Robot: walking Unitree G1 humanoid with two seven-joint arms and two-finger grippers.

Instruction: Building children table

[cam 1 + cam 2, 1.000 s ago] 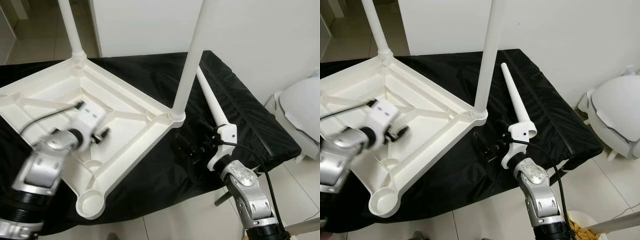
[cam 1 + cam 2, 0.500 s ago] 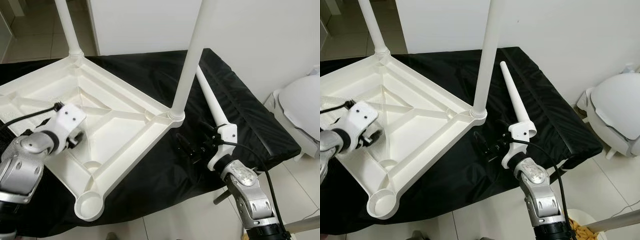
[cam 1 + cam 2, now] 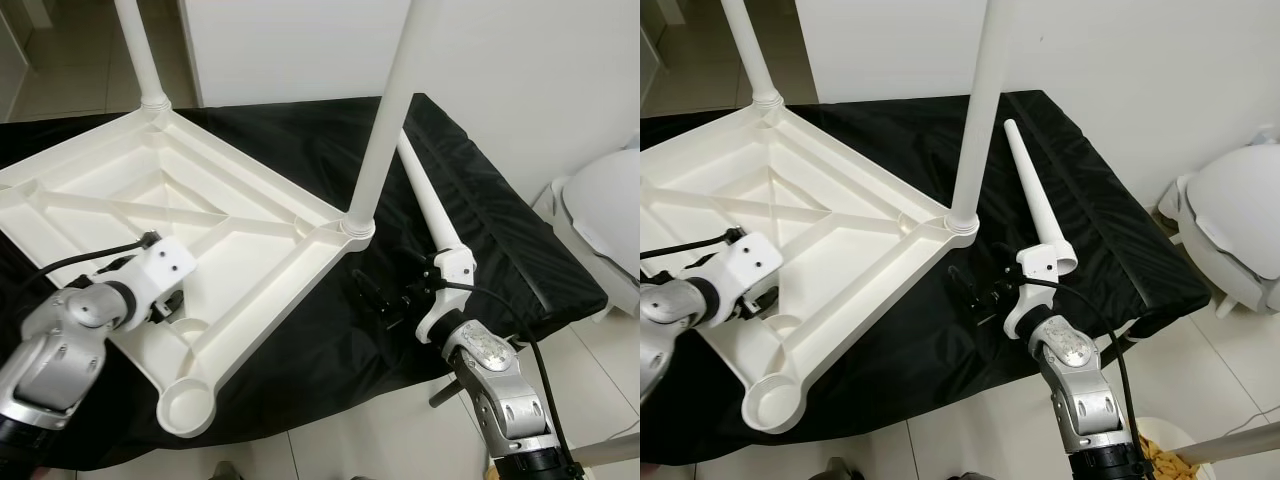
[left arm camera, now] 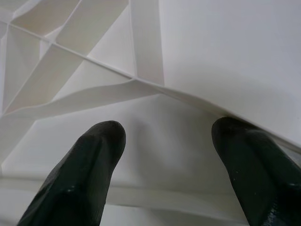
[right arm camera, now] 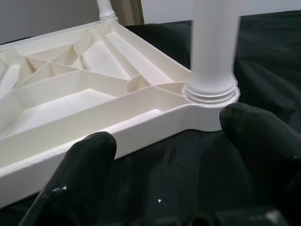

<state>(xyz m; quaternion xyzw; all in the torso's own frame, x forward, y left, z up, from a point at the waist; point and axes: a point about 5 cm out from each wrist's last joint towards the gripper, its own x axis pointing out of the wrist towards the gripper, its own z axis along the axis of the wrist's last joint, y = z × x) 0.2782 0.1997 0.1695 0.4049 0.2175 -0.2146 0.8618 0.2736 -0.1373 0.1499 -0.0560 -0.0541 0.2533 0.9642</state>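
A white plastic table top (image 3: 262, 203) lies upside down on a surface covered with black cloth (image 3: 470, 200). Two white legs stand in its corners, one at the far corner (image 3: 138, 50) and one at the right corner (image 3: 385, 125). The near corner socket (image 3: 185, 408) is empty. A loose white leg (image 3: 425, 195) lies on the cloth to the right. My left gripper (image 4: 164, 155) is open, low over the ribbed underside close to the near socket. My right gripper (image 3: 385, 300) is open above the cloth, pointing at the right corner, beside the loose leg's thick end.
A white rounded object (image 3: 600, 210) stands on the floor at the right. Light floor tiles (image 3: 360, 450) lie below the cloth's front edge. A white wall (image 3: 290, 50) rises behind the surface. A bin with yellowish contents (image 3: 1160, 455) sits by my right arm.
My left arm has swung left over the table underside and then come back toward the near socket. The right arm has stayed where it was.
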